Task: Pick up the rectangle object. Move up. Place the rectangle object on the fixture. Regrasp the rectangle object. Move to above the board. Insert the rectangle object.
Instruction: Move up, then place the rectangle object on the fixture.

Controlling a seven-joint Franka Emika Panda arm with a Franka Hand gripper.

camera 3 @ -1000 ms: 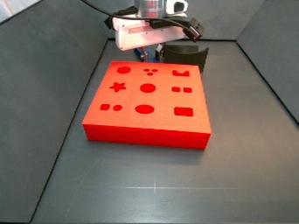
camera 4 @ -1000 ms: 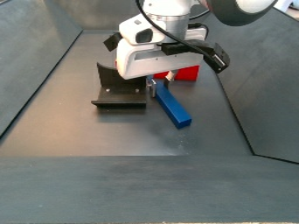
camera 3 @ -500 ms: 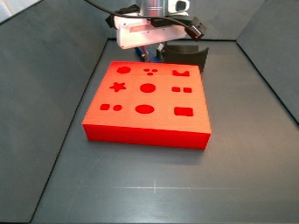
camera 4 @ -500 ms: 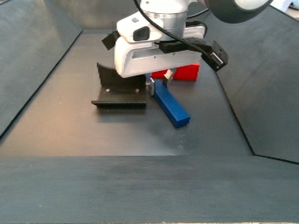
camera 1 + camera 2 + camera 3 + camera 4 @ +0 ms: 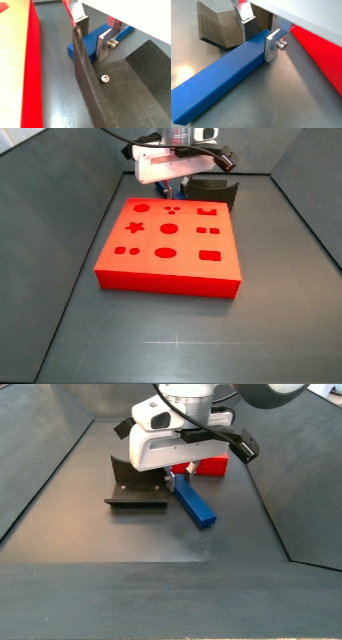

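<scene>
Our gripper [image 5: 261, 34] sits low over the floor between the fixture [image 5: 138, 488] and the board [image 5: 167, 245], its two silver fingers [image 5: 274, 45] straddling one end of the rectangle object [image 5: 224, 80]. In a wrist view the nearer finger plate lies against the bar's side; the far finger [image 5: 246, 20] is at the opposite side. The jaws stand narrow, about the bar's width. In a side view the blue bar [image 5: 195, 504] is held just off the dark floor, just beside the fixture and running away from it at a slant, its far end free. The board shows its shaped holes empty.

We judge this to be the first step, the pick-up, with the grasp just made. The next move calls for a firm, square pinch kept through a straight lift without the long bar swinging.
</scene>
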